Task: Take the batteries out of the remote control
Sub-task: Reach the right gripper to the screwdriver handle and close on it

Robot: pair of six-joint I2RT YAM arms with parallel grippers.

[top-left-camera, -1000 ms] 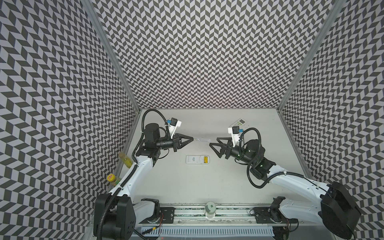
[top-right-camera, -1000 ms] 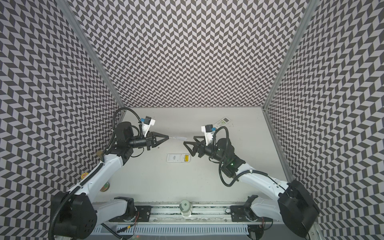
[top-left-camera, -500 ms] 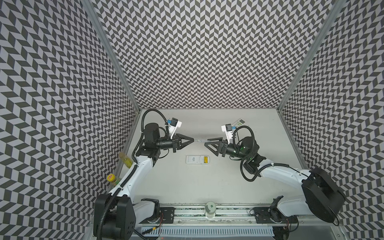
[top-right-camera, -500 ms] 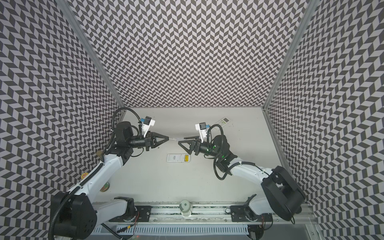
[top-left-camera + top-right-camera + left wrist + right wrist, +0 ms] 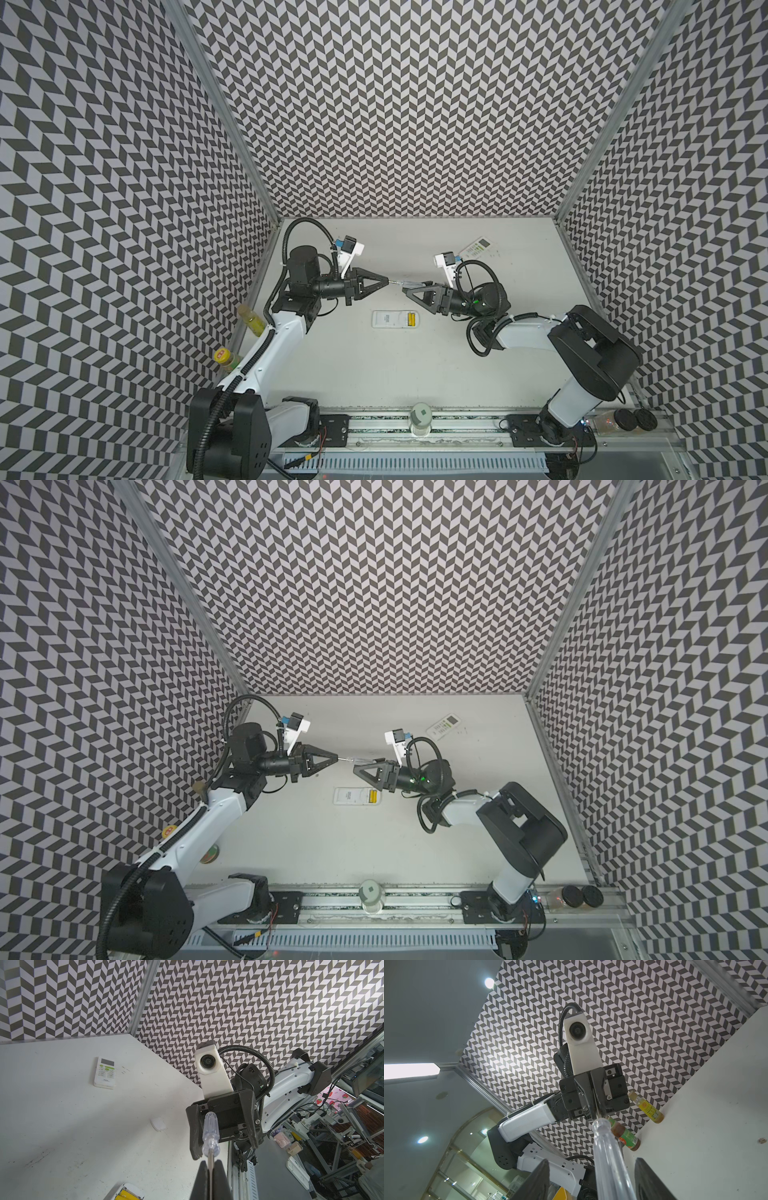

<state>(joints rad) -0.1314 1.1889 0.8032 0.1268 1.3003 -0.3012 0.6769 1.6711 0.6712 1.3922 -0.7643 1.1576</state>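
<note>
We are seeing two yellow batteries (image 5: 411, 331) sitting side by side in the open end of a white remote (image 5: 386, 331); this remote is lying back-up near the middle of the table (image 5: 457, 374), and no gripper is touching it. In both top views a screwdriver (image 5: 405, 283) is hanging level in the air just behind the remote, spanning the gap between the two arms. The left gripper (image 5: 386, 282) is pinching its thin metal shaft, jaws closed tight on it; the left wrist view is showing the shaft running out from between the two fingertips to the clear handle. The right gripper (image 5: 591, 1160) is facing the left one with its jaws parted around that clear handle; in the right wrist view we are seeing a wide gap on one side of the handle and a narrow one on the other, so the jaws are standing open and not clamping. Farther out, a second remote (image 5: 478, 248) is lying buttons-up near the back right corner, well apart from the arms; a small white rounded piece (image 5: 158, 1124) is lying alone on the table in the left wrist view. Along the left edge of the table, two small bottles (image 5: 251, 325) are standing against the patterned wall; a jar (image 5: 419, 417) is sitting on the front rail between the two arm bases.
</note>
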